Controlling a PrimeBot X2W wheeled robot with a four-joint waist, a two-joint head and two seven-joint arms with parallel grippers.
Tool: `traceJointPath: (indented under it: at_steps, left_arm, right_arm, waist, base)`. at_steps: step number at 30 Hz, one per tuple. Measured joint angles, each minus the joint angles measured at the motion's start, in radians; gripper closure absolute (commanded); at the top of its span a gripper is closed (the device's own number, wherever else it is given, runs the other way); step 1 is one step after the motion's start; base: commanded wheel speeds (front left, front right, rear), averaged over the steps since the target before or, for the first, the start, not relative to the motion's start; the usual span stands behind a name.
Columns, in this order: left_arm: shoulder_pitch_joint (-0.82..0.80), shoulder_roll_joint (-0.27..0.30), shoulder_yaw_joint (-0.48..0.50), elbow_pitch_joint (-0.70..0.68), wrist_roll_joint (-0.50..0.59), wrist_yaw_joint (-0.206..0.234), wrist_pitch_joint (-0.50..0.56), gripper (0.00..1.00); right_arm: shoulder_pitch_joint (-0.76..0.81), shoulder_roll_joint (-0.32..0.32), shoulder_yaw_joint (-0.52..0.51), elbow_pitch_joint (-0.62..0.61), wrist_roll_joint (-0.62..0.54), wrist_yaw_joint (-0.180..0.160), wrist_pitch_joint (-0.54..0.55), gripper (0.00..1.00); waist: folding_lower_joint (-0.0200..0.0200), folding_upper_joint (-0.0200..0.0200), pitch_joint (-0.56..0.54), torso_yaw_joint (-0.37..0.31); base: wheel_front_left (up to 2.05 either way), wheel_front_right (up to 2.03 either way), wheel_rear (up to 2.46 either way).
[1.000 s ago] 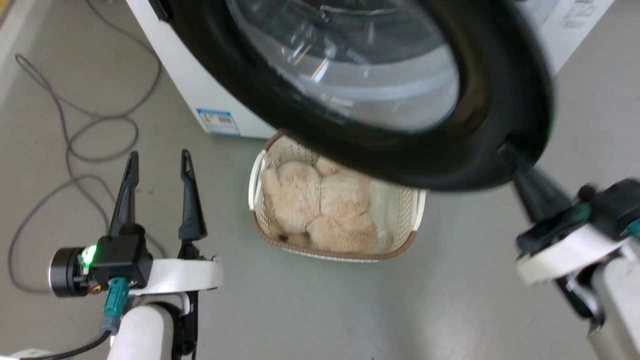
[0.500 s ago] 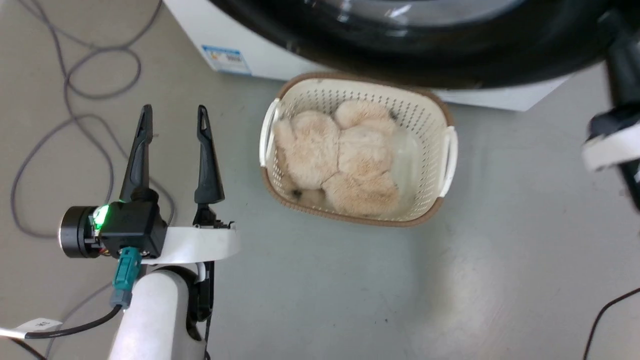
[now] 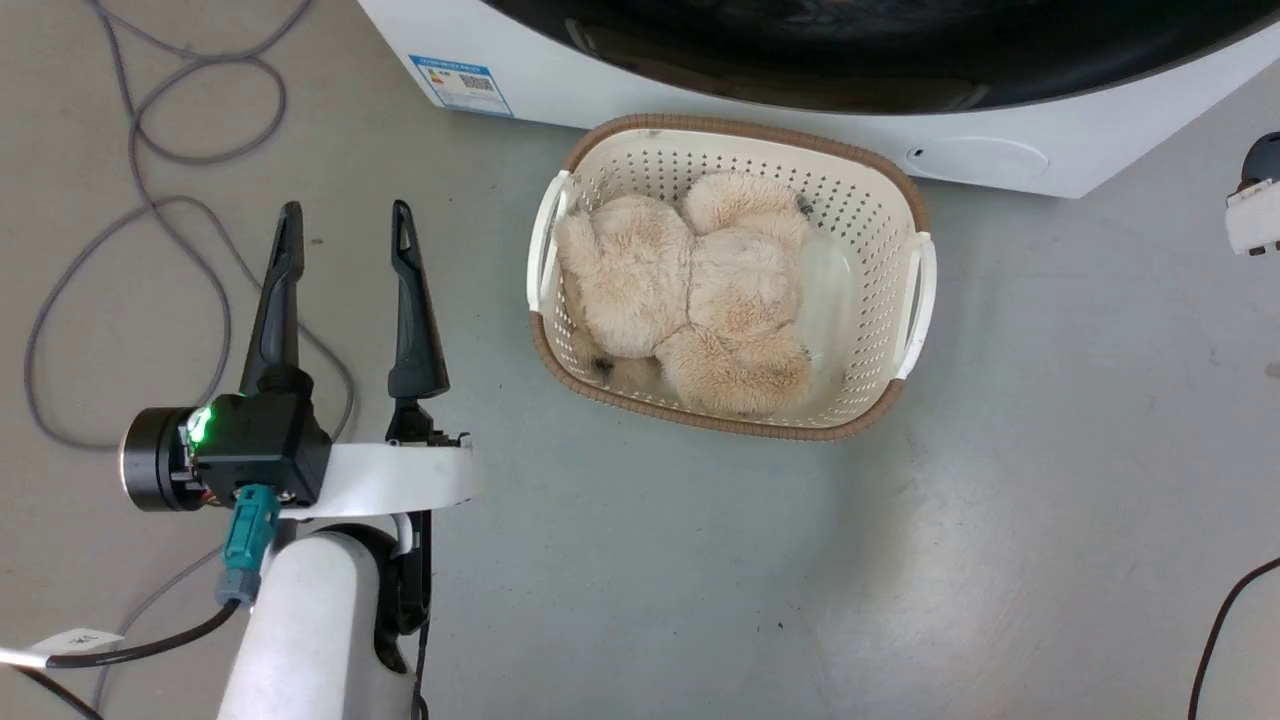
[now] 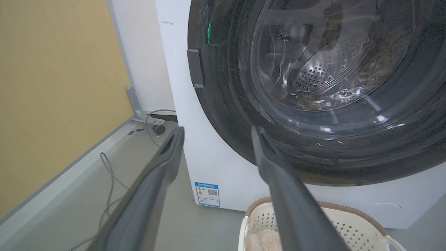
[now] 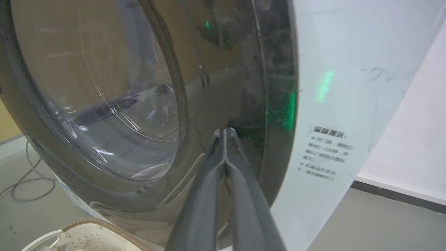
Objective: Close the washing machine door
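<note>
The washing machine door (image 4: 244, 115) lies flat against the white washing machine (image 4: 181, 87), its glossy black rim around the clear glass bowl (image 4: 331, 62) with the steel drum behind. In the head view the door (image 3: 850, 60) runs along the top edge above the machine's front (image 3: 1100, 130). My right gripper (image 5: 224, 131) is shut with nothing in it, tips at the door's (image 5: 216, 87) black rim near the machine's white front (image 5: 331, 52). My left gripper (image 3: 346, 210) hangs open over the floor, left of the basket, its fingers (image 4: 278, 181) pointing at the machine.
A cream perforated basket (image 3: 915, 290) holding a beige plush toy (image 3: 700, 290) stands on the floor just before the machine. Grey cables (image 3: 150, 250) loop at the left, and a black cable (image 3: 1220, 620) lies at the lower right. A yellow wall (image 4: 52, 87) stands left of the machine.
The door has swung from standing open over the basket to lying against the machine. My right arm has drawn off to the right edge, and the head camera has shifted.
</note>
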Motion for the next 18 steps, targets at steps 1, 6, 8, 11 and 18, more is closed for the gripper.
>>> traceJointPath:
  at_steps: [1,6,8,11,18]
  left_arm:
    - [0.000,0.000,0.002,0.002,0.000,0.000,0.000,0.00]
    - [0.001,-0.001,0.014,0.018,0.001,0.000,0.000,0.00]
    - [0.007,-0.001,0.023,0.025,0.003,0.000,0.000,0.00]
    - [0.031,-0.001,0.038,0.038,0.004,-0.001,0.000,0.00]
    - [0.113,0.000,0.058,0.067,0.014,-0.008,0.000,0.00]
  right_arm:
    - [0.000,0.005,-0.008,0.001,-0.004,0.000,0.000,1.00]
    - [0.018,0.029,-0.054,-0.006,-0.026,0.000,0.000,1.00]
    - [0.040,0.041,-0.088,-0.026,-0.036,-0.001,0.000,1.00]
    - [0.078,0.061,-0.144,-0.092,-0.065,-0.001,0.000,1.00]
    - [0.222,0.128,-0.173,-0.328,-0.102,-0.001,0.000,1.00]
  waist:
    - [0.0000,0.0000,-0.003,-0.002]
    - [0.0000,0.0000,-0.039,-0.012]
    - [0.0000,0.0000,-0.061,-0.020]
    - [0.0000,0.0000,-0.100,-0.033]
    - [-0.0001,0.0000,-0.209,-0.072]
  base:
    - [0.00,0.00,0.00]
    - [0.00,0.00,0.00]
    - [0.00,0.00,0.00]
    - [0.00,0.00,0.00]
    - [0.00,0.00,0.00]
